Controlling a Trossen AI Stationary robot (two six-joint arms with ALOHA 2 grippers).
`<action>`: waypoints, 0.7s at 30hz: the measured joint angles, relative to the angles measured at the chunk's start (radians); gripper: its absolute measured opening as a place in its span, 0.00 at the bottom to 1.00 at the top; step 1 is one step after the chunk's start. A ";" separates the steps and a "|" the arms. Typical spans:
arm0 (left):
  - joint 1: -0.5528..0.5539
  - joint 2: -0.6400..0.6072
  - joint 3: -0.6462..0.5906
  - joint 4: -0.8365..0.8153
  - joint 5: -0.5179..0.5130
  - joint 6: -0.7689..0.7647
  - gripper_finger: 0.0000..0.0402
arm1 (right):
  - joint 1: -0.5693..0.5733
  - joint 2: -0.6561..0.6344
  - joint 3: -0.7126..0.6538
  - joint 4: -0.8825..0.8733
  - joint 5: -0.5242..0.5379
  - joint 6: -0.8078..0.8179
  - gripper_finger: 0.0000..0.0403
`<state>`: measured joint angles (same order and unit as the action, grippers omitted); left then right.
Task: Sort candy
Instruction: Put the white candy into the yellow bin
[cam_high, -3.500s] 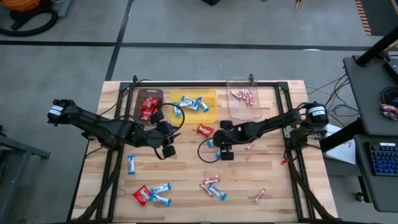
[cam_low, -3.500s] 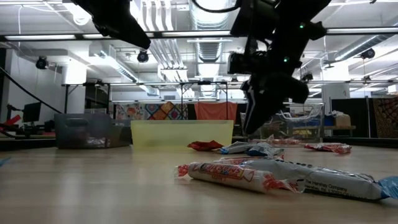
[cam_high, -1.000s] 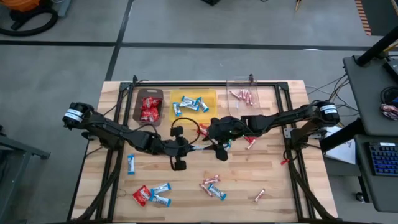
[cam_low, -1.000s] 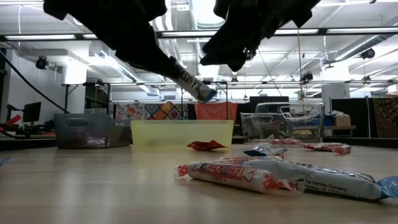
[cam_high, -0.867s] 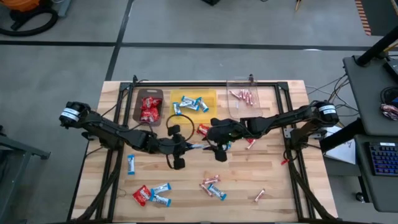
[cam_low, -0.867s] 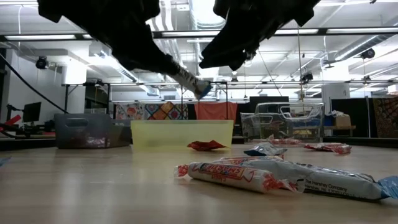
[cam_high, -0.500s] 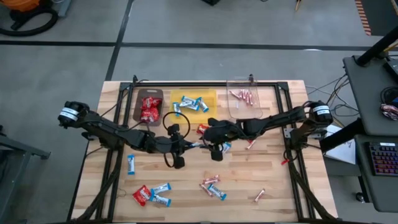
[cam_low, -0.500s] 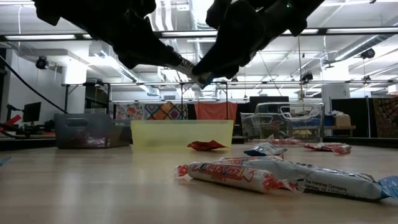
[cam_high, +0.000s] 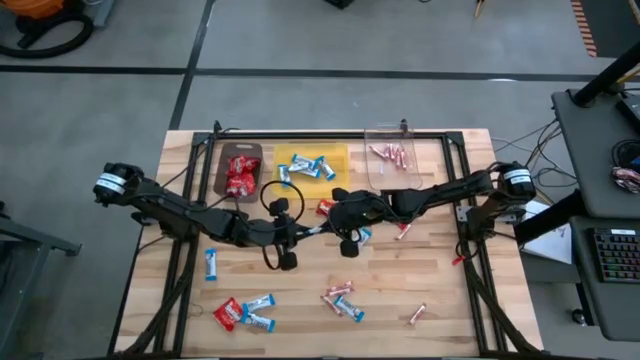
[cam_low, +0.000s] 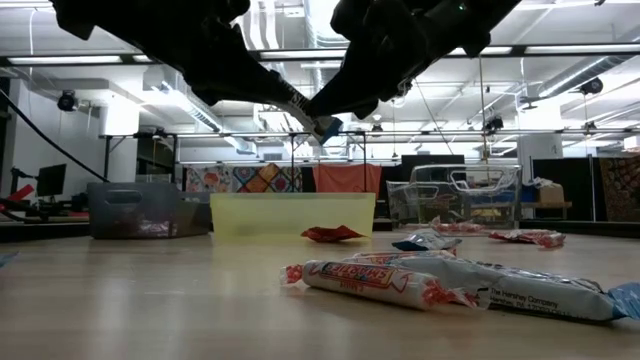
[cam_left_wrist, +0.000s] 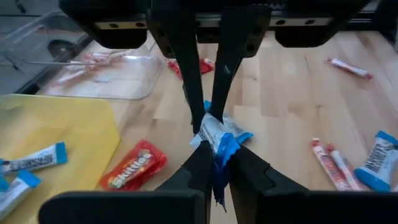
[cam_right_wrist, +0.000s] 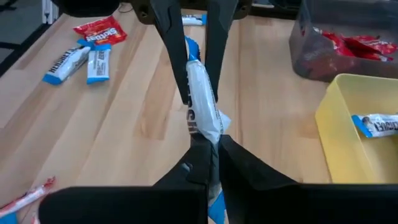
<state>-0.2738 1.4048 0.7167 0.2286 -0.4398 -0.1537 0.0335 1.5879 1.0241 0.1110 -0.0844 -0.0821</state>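
Two claws, one blue-and-white bar

Above mid-desk (cam_high: 180, 150), the left claw (cam_high: 300, 234) and the right claw (cam_high: 322, 230) both pinch one blue-and-white bar (cam_left_wrist: 217, 134), in front of the yellow bin (cam_high: 340, 160). If neither lets go as the arms part, the wrapper could tear; if both release, it falls. From above, the dark arms hide only part of the bar.
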 joint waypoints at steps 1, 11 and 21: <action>0.001 0.000 0.000 0.000 -0.015 0.006 0.04 | -0.006 0.000 0.001 -0.001 0.000 -0.005 0.04; 0.082 -0.002 0.001 0.013 -0.324 0.159 0.07 | -0.164 -0.001 0.106 -0.084 0.014 -0.076 0.03; 0.349 -0.003 -0.001 -0.007 -0.225 0.104 0.19 | -0.380 0.068 0.203 -0.173 0.017 -0.071 0.03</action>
<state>0.0752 1.4017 0.7153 0.2214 -0.6650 -0.0498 -0.3469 1.6558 1.2274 -0.0623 -0.0672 -0.1530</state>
